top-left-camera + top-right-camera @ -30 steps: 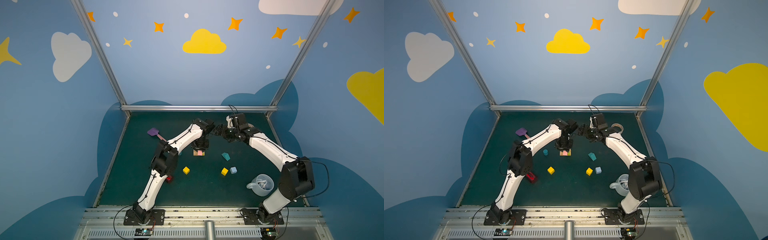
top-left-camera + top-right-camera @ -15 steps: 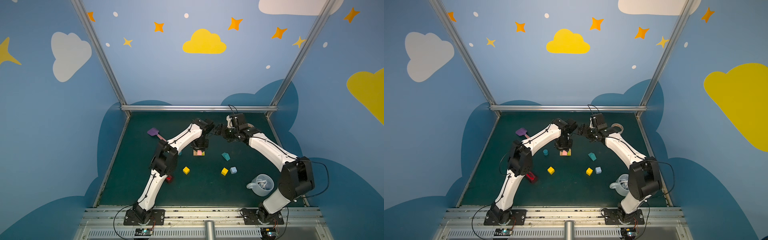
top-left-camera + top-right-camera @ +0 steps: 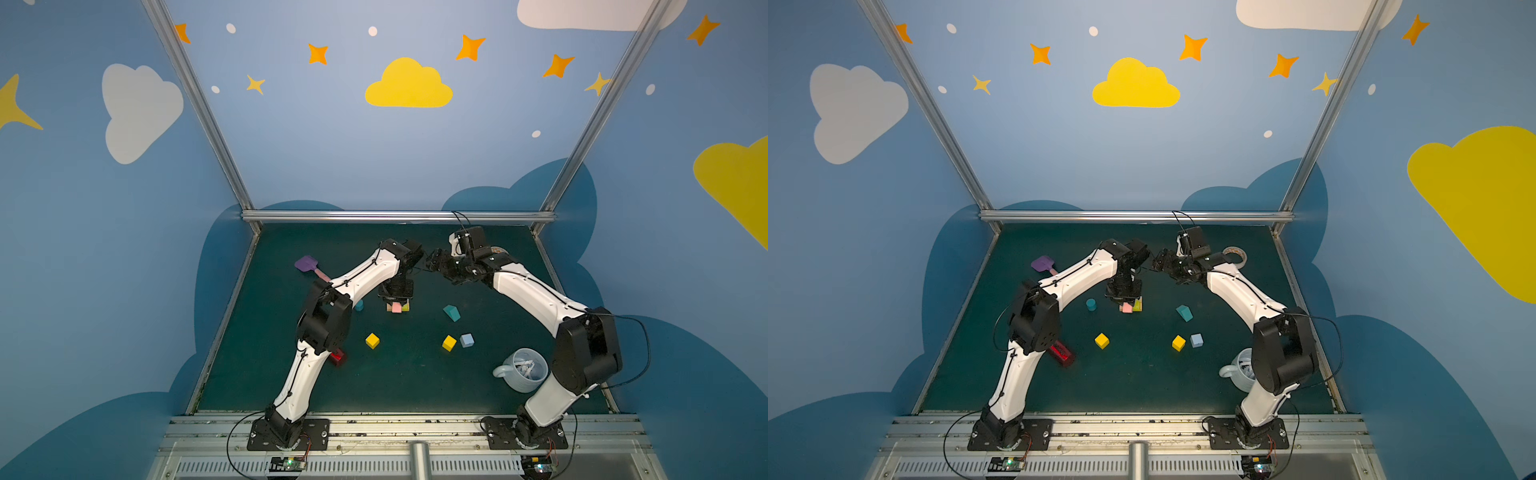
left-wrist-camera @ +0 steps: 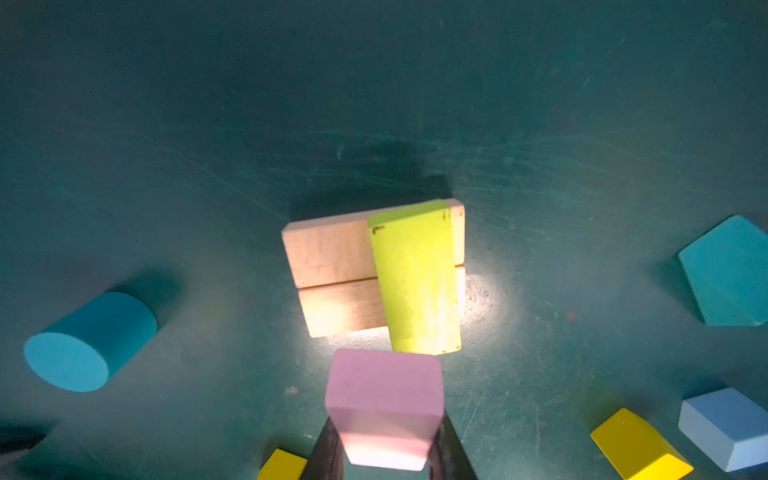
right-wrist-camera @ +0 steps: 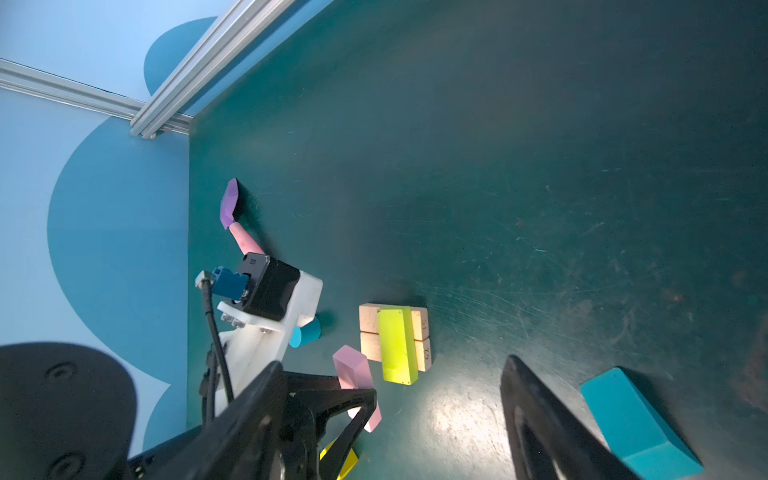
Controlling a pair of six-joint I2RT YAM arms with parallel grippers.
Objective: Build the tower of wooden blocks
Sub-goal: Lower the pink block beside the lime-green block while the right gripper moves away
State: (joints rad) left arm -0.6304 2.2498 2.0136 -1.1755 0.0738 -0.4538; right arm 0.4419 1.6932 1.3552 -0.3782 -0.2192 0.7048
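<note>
Little has moved in the last second: both arms hold their earlier poses. Left hand (image 4: 386, 451) is clamped on the pink slab (image 4: 384, 395), held tilted just beside the two tan bars (image 4: 332, 270) (side by side on the surface (image 4: 166, 124)) and near the end of the lime slab (image 4: 415, 274) lying across them. Right hand (image 5: 395, 419) hovers nearby, fingers wide apart and empty. Farther out lie the cylinder (image 4: 89, 340), house block (image 4: 727, 272), yellow cubes (image 4: 638, 446) and blue cube (image 4: 725, 426). Small dark marks on the bar ends are too small to read.

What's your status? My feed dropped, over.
Left gripper shut on pink block. Right gripper open, empty. Lime block across two tan bars; spot beside it free.
</note>
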